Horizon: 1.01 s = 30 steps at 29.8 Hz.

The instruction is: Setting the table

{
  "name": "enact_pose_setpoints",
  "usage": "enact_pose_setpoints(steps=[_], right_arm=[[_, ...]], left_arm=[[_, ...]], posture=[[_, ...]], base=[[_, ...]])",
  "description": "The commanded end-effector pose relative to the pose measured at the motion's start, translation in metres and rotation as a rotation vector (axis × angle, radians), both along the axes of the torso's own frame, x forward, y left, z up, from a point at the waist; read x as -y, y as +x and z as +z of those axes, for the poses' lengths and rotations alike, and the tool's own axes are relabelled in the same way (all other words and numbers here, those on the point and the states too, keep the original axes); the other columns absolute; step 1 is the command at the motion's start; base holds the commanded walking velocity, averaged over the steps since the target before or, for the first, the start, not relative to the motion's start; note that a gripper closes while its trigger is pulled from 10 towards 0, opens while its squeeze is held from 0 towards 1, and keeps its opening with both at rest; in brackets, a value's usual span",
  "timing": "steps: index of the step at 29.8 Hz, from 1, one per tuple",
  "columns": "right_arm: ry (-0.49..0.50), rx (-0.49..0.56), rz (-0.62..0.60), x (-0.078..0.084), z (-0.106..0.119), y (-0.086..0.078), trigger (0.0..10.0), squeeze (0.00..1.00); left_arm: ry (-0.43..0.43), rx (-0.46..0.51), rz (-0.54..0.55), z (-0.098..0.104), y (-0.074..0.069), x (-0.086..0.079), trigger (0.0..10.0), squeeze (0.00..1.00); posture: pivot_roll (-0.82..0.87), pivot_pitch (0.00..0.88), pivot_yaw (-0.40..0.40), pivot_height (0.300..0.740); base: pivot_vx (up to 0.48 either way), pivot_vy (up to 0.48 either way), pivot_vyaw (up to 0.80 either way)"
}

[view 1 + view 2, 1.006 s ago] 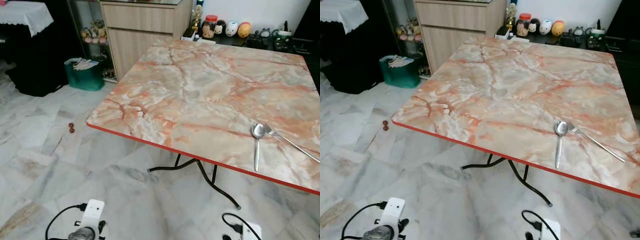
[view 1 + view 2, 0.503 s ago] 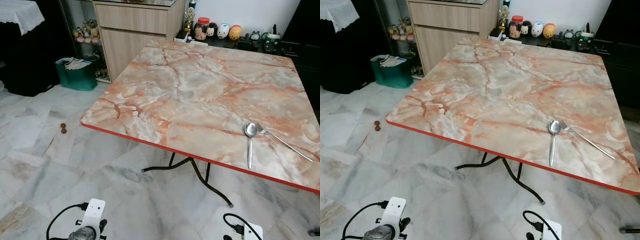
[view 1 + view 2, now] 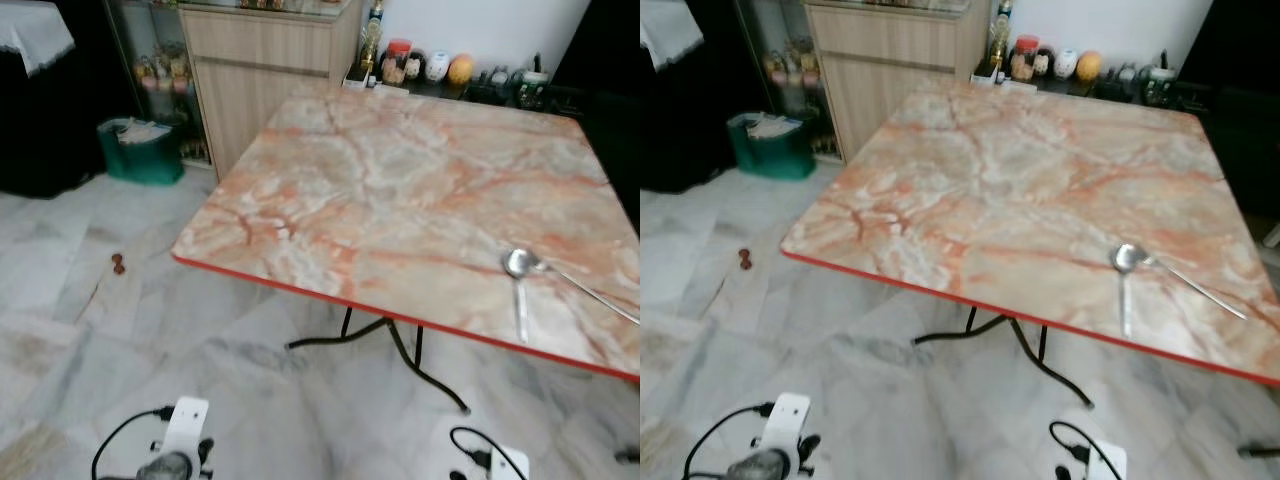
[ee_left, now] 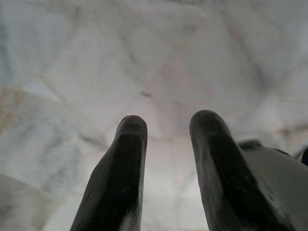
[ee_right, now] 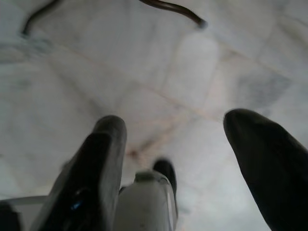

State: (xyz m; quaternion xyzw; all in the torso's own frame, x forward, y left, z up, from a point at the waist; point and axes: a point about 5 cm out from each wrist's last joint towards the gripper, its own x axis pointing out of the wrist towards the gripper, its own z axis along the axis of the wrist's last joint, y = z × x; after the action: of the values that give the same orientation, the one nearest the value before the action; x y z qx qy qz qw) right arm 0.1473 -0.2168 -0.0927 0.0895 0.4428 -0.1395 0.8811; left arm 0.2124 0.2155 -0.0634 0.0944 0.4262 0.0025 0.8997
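**One place begun, the rest still to lay**

On the orange-veined marble-pattern table with a red edge (image 3: pixel 380 190), a silver spoon (image 3: pixel 517 280) and silver fork (image 3: pixel 590 293) lie touching near my right corner. Nothing else is laid. My left gripper (image 4: pixel 166 130) and right gripper (image 5: pixel 175 130) hang apart, empty, over the floor.

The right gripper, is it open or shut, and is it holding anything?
Open and empty. The right gripper hangs over the floor, its two black fingers well apart, with bare tiles showing between them.
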Motion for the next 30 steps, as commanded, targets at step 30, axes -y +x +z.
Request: enact_pose_setpoints(steps=[30], right_arm=[[-0.014,0.013,-0.016,0.004,0.001,-0.001,10.0,0.0]], left_arm=[[-0.017,0.039,-0.036,0.003,0.008,0.01,10.0,0.0]], posture=[[0.11,0.0,-0.02,0.74]], base=[[0.0,0.016,0.0]])
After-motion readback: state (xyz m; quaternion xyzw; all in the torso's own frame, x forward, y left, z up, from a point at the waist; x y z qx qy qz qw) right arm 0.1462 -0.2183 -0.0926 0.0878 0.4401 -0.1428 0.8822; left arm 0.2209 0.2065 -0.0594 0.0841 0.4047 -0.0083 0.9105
